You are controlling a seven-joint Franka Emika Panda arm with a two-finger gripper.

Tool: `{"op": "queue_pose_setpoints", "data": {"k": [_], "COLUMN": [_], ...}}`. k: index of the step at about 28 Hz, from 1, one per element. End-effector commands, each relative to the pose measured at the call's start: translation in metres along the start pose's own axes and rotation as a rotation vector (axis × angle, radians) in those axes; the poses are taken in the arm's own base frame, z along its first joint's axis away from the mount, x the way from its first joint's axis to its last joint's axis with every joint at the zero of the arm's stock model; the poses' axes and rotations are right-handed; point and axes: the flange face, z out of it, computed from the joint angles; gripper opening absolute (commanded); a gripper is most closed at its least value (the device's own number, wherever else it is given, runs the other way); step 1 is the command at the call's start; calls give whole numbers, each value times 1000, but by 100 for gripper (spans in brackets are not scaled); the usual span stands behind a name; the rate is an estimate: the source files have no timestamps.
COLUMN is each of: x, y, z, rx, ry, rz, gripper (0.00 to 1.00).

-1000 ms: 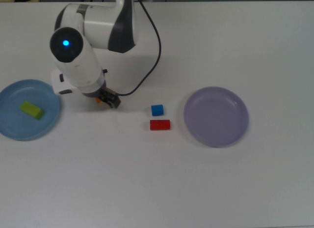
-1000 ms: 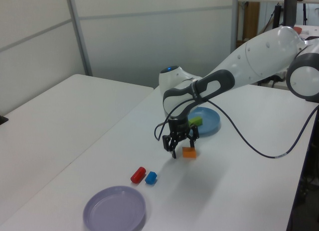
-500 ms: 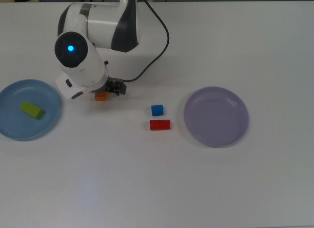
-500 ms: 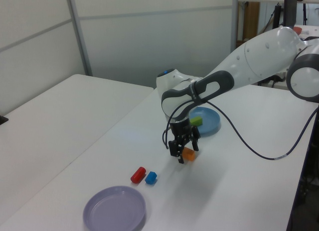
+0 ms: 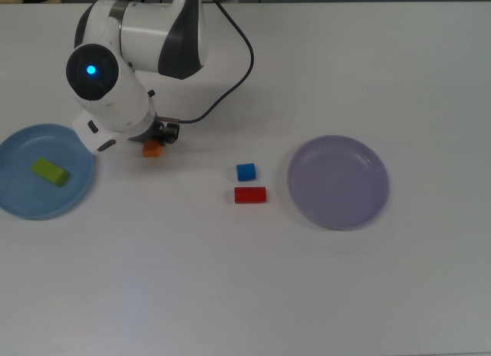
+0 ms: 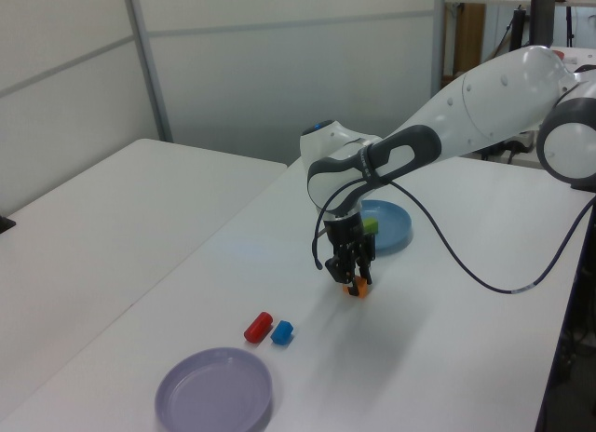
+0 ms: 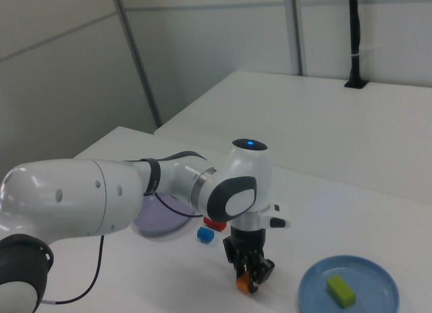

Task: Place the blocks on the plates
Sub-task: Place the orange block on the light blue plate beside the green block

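Observation:
An orange block (image 5: pixel 153 149) lies on the white table between the plates, nearer the light blue one. My gripper (image 6: pixel 354 281) is down at table level over it, open, with a finger on either side of the block (image 7: pixel 243 283). The light blue plate (image 5: pixel 23 199) at the top view's left holds a green block (image 5: pixel 50 172). A blue cube (image 5: pixel 245 172) and a red block (image 5: pixel 250 195) rest on the table just left of the lavender plate (image 5: pixel 337 210), which has nothing on it.
The arm's black cable (image 5: pixel 238 72) loops over the table behind the gripper. The arm's white body (image 5: pixel 115 80) overhangs the area beside the blue plate. In the left view the table edge (image 6: pixel 549 357) runs along the right.
The gripper has turned and moved from beside the orange block to directly over it, so the fingers straddle it. The other blocks and both plates have not moved.

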Motion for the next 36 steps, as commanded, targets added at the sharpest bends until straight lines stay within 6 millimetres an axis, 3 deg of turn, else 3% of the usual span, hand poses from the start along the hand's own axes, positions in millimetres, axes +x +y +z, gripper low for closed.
{"op": "queue_pose_setpoints", "data": {"k": [1,5,6,10,12,16,24,29,33,34,35,36], "x": [4,10,12,15,15,13,31,34,33,33,33,33], "y": [1,15,26,51,79,118,158,170,174,175,175,175], "z": [-31,-55,-69,-90,-101,-95,-73,-58,-57,-57,-57,-58], "rx": [17,61,78,86,94,91,89,81,79,79,79,81], "ry": [50,96,122,163,191,196,297,289,289,289,289,290], "rz": [74,115,135,160,192,197,244,251,255,256,256,258], "gripper": [0,0,0,0,0,0,0,0,0,6,21,42]}}
